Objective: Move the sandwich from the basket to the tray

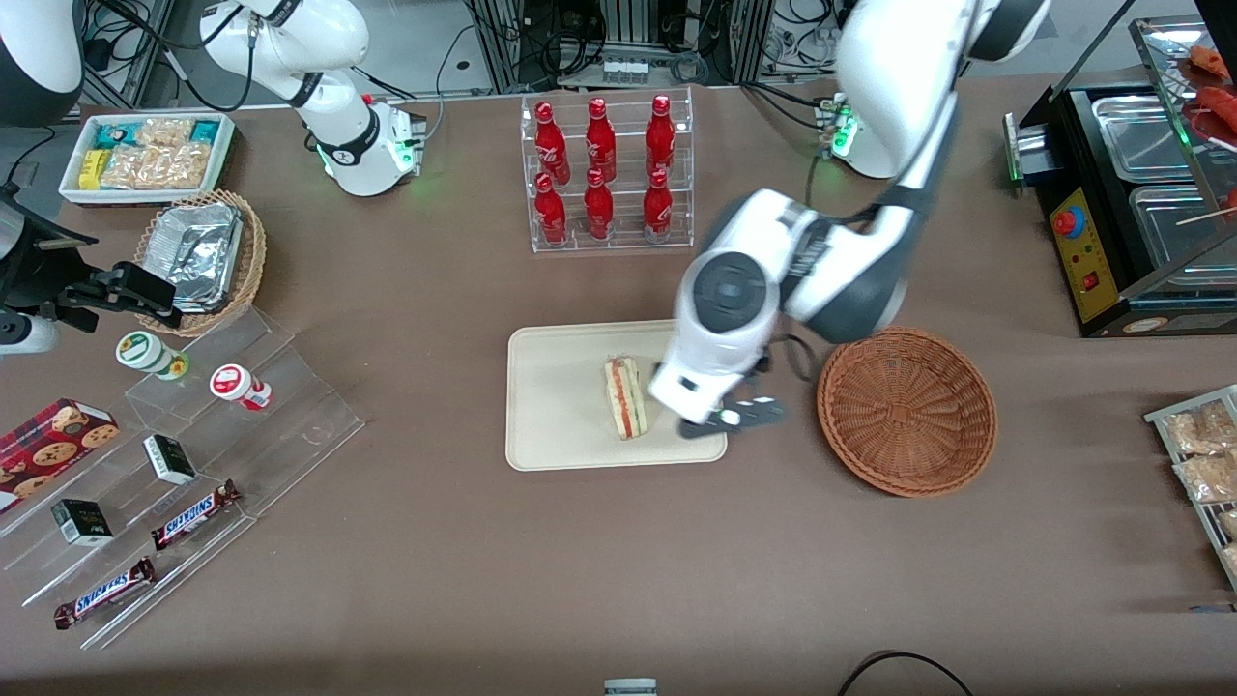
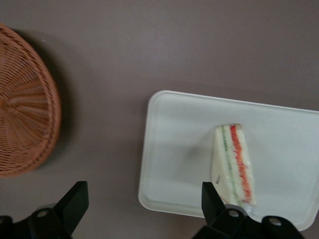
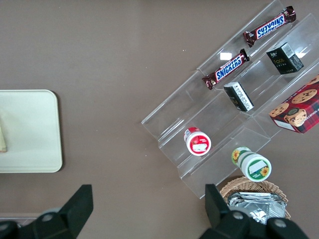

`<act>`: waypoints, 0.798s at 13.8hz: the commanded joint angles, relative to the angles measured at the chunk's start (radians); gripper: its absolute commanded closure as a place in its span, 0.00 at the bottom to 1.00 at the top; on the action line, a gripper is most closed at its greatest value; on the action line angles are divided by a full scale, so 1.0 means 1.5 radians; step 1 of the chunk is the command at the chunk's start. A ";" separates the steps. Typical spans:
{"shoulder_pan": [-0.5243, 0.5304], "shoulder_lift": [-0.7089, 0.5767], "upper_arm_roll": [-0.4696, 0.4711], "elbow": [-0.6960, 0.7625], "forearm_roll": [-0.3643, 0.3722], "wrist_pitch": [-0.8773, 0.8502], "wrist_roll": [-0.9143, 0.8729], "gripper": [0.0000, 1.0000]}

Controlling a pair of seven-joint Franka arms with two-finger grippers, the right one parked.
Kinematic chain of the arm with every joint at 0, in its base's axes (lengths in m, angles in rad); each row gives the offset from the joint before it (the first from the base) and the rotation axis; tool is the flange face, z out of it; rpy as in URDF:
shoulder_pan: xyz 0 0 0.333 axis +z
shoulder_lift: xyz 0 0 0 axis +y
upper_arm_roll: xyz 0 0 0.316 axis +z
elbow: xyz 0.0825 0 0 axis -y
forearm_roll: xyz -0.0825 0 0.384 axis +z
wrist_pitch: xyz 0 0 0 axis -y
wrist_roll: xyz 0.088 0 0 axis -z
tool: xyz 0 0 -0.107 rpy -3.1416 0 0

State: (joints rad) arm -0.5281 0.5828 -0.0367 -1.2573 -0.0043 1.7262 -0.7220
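Observation:
The sandwich (image 1: 625, 397) lies on the cream tray (image 1: 560, 406), filling edge up, toward the tray's basket end. In the left wrist view the sandwich (image 2: 234, 164) rests free on the tray (image 2: 179, 149), touched by nothing. The reddish-brown basket (image 1: 906, 411) stands beside the tray toward the working arm's end, and nothing lies in it (image 2: 25, 129). My left gripper (image 1: 717, 414) hovers over the tray's edge nearest the basket. It (image 2: 143, 191) is open wide, with only tray rim and table between its fingers.
A clear rack of red bottles (image 1: 606, 174) stands farther from the front camera than the tray. Toward the parked arm's end are a stepped acrylic display (image 1: 193, 464), a tan basket of foil containers (image 1: 198, 256) and a white snack bin (image 1: 145, 155). A food warmer (image 1: 1140, 193) stands at the working arm's end.

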 commanded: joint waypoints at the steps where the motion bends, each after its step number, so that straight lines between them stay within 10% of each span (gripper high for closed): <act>1: 0.050 -0.076 -0.003 -0.086 -0.011 -0.001 0.080 0.00; 11: 0.226 -0.231 -0.003 -0.197 -0.039 -0.098 0.343 0.00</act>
State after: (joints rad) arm -0.2211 0.3058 -0.0345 -1.5159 -0.0461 1.6259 -0.2542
